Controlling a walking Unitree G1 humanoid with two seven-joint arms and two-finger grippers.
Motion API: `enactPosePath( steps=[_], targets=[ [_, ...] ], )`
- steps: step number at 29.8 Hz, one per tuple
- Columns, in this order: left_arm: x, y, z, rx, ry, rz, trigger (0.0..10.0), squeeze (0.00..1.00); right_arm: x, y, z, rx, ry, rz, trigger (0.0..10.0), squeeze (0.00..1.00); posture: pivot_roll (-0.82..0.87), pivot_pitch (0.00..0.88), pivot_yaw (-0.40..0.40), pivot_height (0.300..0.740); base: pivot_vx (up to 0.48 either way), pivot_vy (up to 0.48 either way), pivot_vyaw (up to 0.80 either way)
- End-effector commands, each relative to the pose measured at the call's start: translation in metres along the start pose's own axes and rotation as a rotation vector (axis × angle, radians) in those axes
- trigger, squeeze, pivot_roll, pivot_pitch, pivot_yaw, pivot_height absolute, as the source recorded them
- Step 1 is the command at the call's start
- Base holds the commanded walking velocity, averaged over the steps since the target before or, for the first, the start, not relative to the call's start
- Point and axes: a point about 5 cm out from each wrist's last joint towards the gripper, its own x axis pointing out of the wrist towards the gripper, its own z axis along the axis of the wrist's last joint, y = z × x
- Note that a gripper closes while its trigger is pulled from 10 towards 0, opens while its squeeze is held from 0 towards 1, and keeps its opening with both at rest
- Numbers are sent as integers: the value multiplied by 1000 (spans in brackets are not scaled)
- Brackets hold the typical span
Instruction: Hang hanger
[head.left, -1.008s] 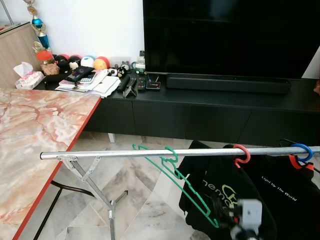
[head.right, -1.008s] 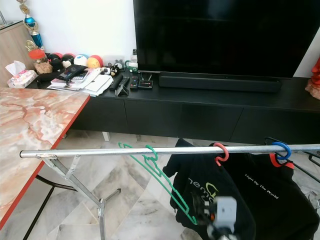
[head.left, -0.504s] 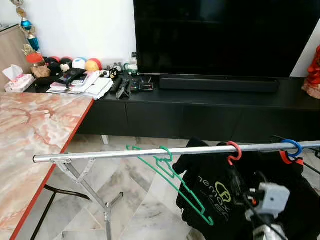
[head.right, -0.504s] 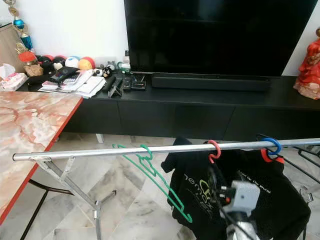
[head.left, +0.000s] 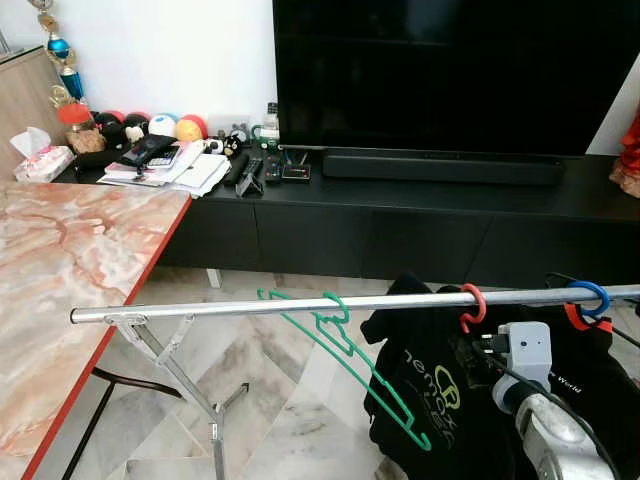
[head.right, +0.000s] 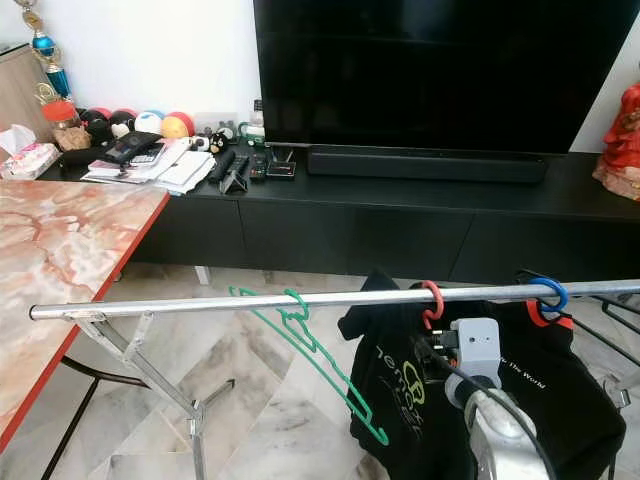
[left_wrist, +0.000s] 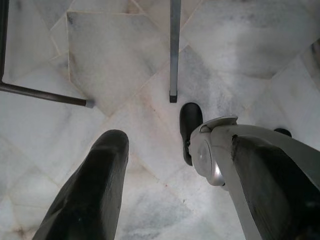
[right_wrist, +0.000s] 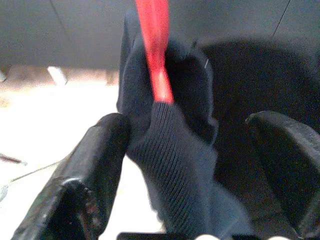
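A living room with a pale marble floor (head.left: 290, 420), a long black TV cabinet (head.left: 400, 230) against the wall and a big dark television (head.left: 450, 75) above it. On the robot's left stands a worktop (head.left: 70, 290) of pink marbled stone with a red edge. On the left end of the cabinet lie papers, remote controls and some coloured balls (head.left: 165, 125).

In front of the robot a metal rail (head.left: 250, 307) of a clothes rack runs across the room. A green hanger (head.left: 350, 355) hangs on the rail by its hook, empty and tilted, its lower end pointing down toward the robot's right. Further to the right a red hanger (head.left: 472, 305) hooks over the rail and carries a black T-shirt (head.left: 430, 385) with light green print. Near the right end of the rail there is a blue hook (head.left: 592, 297), with a second red piece just beside it, over another black garment.

The right gripper (right_wrist: 195, 165) is raised just below the rail at the red hanger. Its fingers (right_wrist: 97, 165) are spread wide, on both sides of the dark ribbed collar of the T-shirt, and the neck of the red hanger (right_wrist: 155, 45) is between them; one finger seems to touch the cloth.

The left gripper (left_wrist: 175, 185) hangs low over the floor, its fingers apart and holding nothing, near the foot of the rack (left_wrist: 174, 50).
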Motion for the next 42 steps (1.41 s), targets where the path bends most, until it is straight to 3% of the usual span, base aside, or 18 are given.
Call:
enactPosePath(
  steps=[1, 10, 12, 17, 42],
  targets=[
    [0, -3, -6, 13, 29, -4, 10000, 0, 2, 0, -4, 29, 55, 20, 10000, 0, -26, 0, -9, 740, 0, 0, 0],
    [1, -9, -6, 23, 29, -10, 10000, 0, 12, 16, -2, 114, 81, 100, 10000, 0, -18, 0, -7, 740, 0, 0, 0],
    [1, -9, -6, 22, 27, -9, 10000, 0, 14, 21, -3, 98, 110, 129, 0, 0, -9, 0, -13, 740, 0, 0, 0],
    [1, -7, -5, 15, 24, -5, 10000, 0, 16, 28, -6, 81, 136, 157, 0, 0, -6, 0, -10, 740, 0, 0, 0],
    [-4, 11, -13, 3, 37, 2, 10000, 0, 19, 28, -9, 122, 129, 94, 0, 0, -9, 0, 6, 740, 0, 0, 0]
  ],
)
